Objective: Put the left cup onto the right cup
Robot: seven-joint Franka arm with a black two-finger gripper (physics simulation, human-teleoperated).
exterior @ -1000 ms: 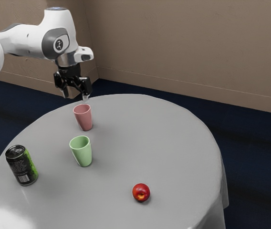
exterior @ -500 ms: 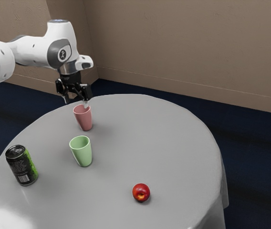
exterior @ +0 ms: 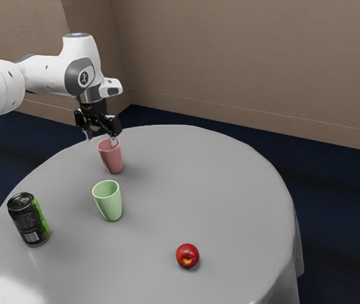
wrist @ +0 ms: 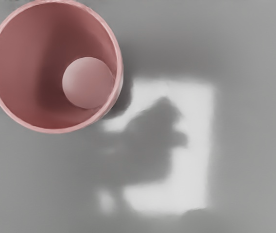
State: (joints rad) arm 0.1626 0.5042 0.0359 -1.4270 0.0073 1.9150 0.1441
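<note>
A pink cup (exterior: 110, 155) stands upright toward the back of the round grey table (exterior: 218, 183). In front of it, nearer the camera, a green cup (exterior: 107, 200) also stands upright. My gripper (exterior: 101, 132) hangs open just above the pink cup's far rim, and one fingertip (exterior: 113, 135) is down near that rim. Nothing is between the fingers. In the wrist view I look straight down into the pink cup (wrist: 31, 58), which sits off to one side of the hand, with the hand's shadow on the tabletop (wrist: 245, 58) beside it.
A dark green drink can (exterior: 29, 219) stands near the table's edge at the exterior view's left. A red apple (exterior: 187, 255) lies near the front edge. A tan wall and dark blue floor surround the table.
My hand has come down slightly, just over the pink cup's rim. The cups, can and apple have not moved.
</note>
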